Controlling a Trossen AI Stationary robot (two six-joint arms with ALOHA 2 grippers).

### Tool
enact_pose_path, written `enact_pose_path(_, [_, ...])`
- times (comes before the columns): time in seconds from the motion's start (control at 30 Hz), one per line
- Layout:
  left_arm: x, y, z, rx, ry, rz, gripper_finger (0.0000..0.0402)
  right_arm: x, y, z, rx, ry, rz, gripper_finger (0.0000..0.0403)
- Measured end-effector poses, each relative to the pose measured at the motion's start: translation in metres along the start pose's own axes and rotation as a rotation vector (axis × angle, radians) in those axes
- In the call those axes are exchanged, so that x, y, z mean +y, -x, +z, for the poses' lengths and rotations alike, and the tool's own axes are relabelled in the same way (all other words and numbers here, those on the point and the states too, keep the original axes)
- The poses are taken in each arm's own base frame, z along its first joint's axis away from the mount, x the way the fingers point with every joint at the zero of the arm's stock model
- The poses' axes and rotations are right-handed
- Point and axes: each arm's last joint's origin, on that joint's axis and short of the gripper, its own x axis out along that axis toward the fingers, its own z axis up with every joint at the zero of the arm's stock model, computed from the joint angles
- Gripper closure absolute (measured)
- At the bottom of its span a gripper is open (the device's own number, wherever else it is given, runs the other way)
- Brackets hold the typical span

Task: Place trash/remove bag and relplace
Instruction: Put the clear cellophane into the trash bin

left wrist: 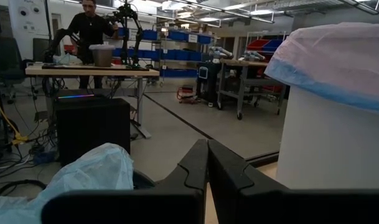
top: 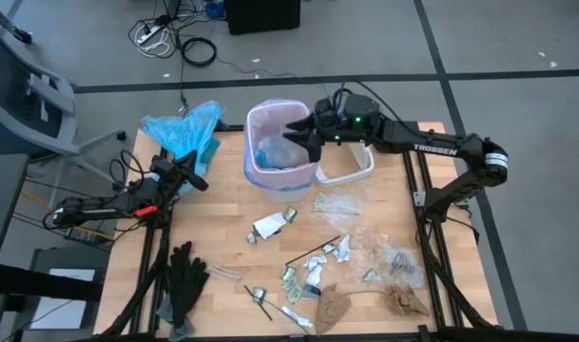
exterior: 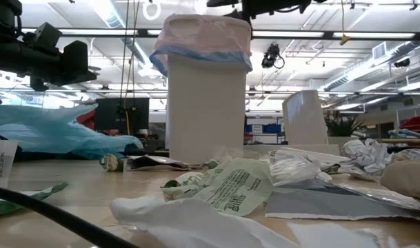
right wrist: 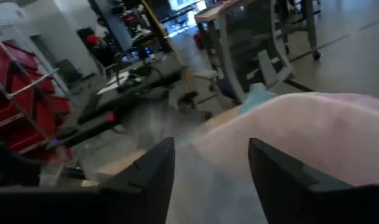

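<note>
The right gripper [top: 303,131] hangs over the bin's [top: 279,176] mouth with its jaws spread wide and nothing between them, reaching in from three o'clock. The bag [top: 260,123] lines that bin, its pale rim folded over the top, at about twelve o'clock on the table [top: 222,218]. The left gripper [top: 196,178] waits at nine o'clock, jaws pressed together and empty, just beside a blue bag [top: 180,128]. Trash [top: 341,252] lies scattered from the table's centre toward five o'clock. Black gloves [top: 184,275] rest at seven o'clock.
</note>
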Motion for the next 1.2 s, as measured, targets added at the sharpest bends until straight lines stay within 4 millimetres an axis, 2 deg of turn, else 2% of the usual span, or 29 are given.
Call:
enact_pose_path(0.2, [0.0,0.0,0.0,0.0,0.0,0.0,0.0381,-0.005,0.036,0.013,0.051,0.004,-0.133,0.0207])
enact_pose_path(0.37, [0.0,0.0,0.0,0.0,0.0,0.0,0.0381,0.005,0.077,0.019,0.134,-0.011,-0.172,0.0213])
enact_pose_path(0.5, [0.0,0.0,0.0,0.0,0.0,0.0,0.0381,0.015,0.103,0.012,0.25,-0.067,-0.192,0.0213])
enact_pose_path(0.63, [0.0,0.0,0.0,0.0,-0.001,0.0,0.0381,0.023,0.119,-0.006,0.435,-0.14,-0.228,0.0214])
enact_pose_path(0.77, [0.0,0.0,0.0,0.0,0.0,0.0,0.0381,0.03,0.125,-0.03,0.653,-0.188,-0.315,0.0215])
enact_pose_path(0.97, [0.0,0.0,0.0,0.0,0.0,0.0,0.0381,0.039,0.122,-0.06,0.883,-0.123,-0.518,0.0215])
enact_pose_path(1.2, [0.0,0.0,0.0,0.0,0.0,0.0,0.0381,0.045,0.091,-0.091,1.037,-0.059,-0.563,0.0215])
